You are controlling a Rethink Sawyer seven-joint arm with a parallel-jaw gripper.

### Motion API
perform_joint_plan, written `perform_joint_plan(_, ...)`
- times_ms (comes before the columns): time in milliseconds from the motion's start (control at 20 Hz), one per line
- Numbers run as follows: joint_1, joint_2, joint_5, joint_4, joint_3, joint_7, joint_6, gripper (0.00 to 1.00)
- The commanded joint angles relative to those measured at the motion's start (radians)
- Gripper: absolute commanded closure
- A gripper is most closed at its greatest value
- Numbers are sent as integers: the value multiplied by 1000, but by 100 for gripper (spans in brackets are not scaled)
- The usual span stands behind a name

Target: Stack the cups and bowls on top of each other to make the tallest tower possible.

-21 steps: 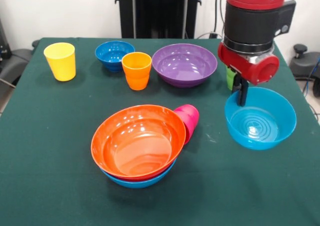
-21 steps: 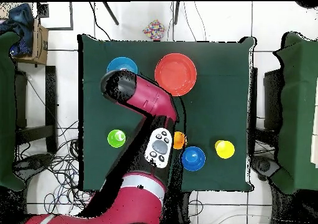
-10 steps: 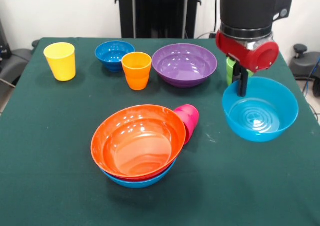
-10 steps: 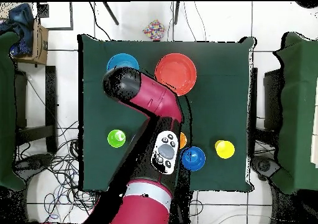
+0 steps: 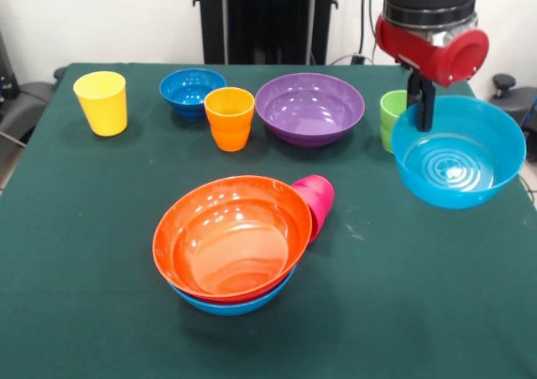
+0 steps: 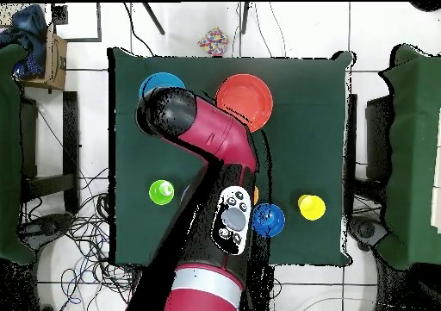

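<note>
Gripper (image 5: 424,102) clamped on light-blue bowl (image 5: 457,165) rim, held aloft; bowl may be dropped through one-sided pinch.

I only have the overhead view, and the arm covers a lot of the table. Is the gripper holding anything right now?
Observer: Yes. The gripper has its jaws shut on the rim of the large light-blue bowl, which appears lifted off the table.
Operator: What's under the arm near the orange cup?
Observer: A large purple bowl, upright and empty, beside the orange cup.
Operator: Anything by the big orange bowl?
Observer: A pink cup lies on its side against the big orange bowl.
</note>
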Motion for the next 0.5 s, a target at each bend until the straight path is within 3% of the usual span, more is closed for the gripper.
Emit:
perform_joint_plan(50,-43,-19,-95,71,95,-53,32,100)
perform_joint_plan(500,-67,-12,-186,28,76,-69,71,100)
